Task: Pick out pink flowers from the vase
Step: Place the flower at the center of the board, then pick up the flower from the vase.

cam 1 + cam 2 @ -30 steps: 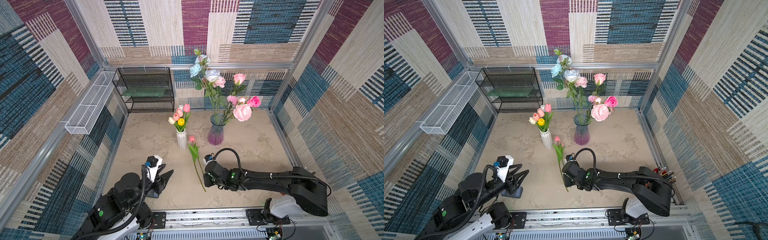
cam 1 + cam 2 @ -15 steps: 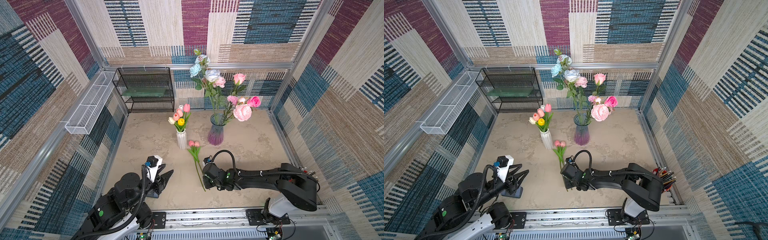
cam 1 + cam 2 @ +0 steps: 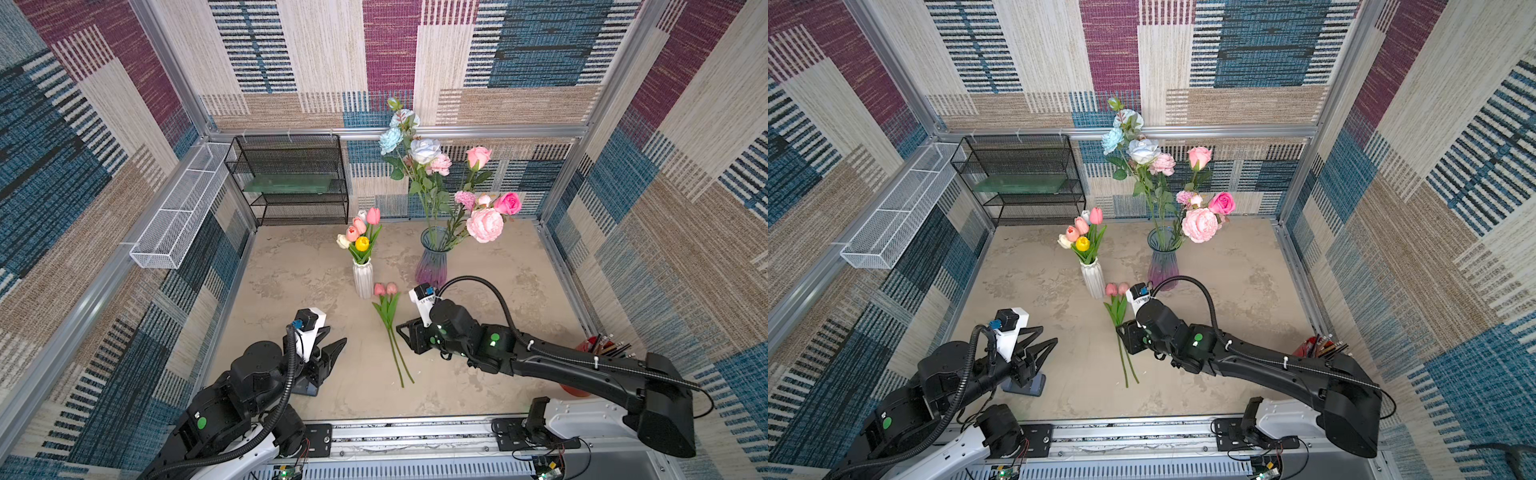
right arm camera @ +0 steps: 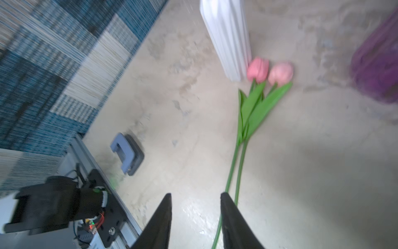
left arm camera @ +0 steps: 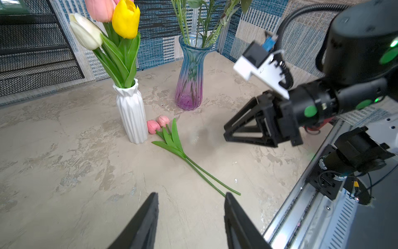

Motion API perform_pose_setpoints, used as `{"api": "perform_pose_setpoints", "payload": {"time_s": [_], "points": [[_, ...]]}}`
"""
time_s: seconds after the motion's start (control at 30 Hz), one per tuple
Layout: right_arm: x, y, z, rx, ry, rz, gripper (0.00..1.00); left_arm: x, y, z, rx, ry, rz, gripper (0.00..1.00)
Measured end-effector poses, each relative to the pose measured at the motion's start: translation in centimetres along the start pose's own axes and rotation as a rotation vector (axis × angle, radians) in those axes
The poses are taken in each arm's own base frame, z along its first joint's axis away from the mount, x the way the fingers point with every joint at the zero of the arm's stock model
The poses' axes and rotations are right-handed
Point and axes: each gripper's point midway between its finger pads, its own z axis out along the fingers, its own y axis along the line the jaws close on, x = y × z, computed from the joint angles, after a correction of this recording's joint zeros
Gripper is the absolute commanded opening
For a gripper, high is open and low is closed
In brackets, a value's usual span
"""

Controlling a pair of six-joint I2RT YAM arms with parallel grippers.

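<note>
Two pink tulips (image 3: 385, 289) lie side by side on the table, their heads next to the white ribbed vase (image 3: 363, 278). That vase holds more pink tulips (image 3: 372, 216) with a white and a yellow one. The blue-purple glass vase (image 3: 432, 262) holds a pink peony (image 3: 484, 224), pink roses (image 3: 508, 203) and pale blue and white roses. My right gripper (image 4: 196, 195) is open and empty just beside the lying stems (image 4: 237, 163), raised off the table. My left gripper (image 5: 191, 194) hovers open and empty near the front left, also seen from above (image 3: 336, 343).
A black wire shelf (image 3: 291, 178) stands at the back left, and a white wire basket (image 3: 174, 216) hangs on the left wall. A blue-grey block (image 4: 127, 155) lies under the left arm. A red cup of pencils (image 3: 598, 345) stands at the front right.
My right gripper has opened and left a second pink tulip beside the first, then drawn back a little to the right of the stems. The left arm has not moved.
</note>
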Motion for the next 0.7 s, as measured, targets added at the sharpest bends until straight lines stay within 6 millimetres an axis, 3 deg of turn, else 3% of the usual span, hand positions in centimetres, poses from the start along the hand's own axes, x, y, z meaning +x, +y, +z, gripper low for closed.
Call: {"api": "perform_pose_setpoints", "payload": {"time_s": [0.13, 0.27, 0.33, 0.4, 0.5, 0.7], "points": [[-5.4, 1.4, -1.2, -0.035, -0.136, -0.074, 0.37, -0.8, -0.2, -0.1, 0.004, 0.011, -0.002, 0.51], [-9.8, 3.0, -1.4, -0.072, -0.259, -0.215, 0.27, -0.2, -0.2, 0.4, -0.002, 0.049, -0.001, 0.51], [-12.4, 2.6, -1.0, -0.061, -0.32, -0.253, 0.23, 0.1, -0.2, 0.8, -0.005, 0.066, 0.001, 0.51], [-15.4, 1.2, 0.0, -0.031, -0.372, -0.262, 0.22, 0.4, -0.2, 1.3, -0.007, 0.088, 0.007, 0.52], [-18.3, -0.2, 2.1, -0.013, -0.402, -0.265, 0.23, 0.7, -0.3, 1.7, -0.002, 0.107, 0.012, 0.52], [-20.1, 0.4, 7.0, -0.049, -0.389, -0.338, 0.26, 0.7, -0.6, 1.7, 0.017, 0.112, 0.047, 0.52]]}}
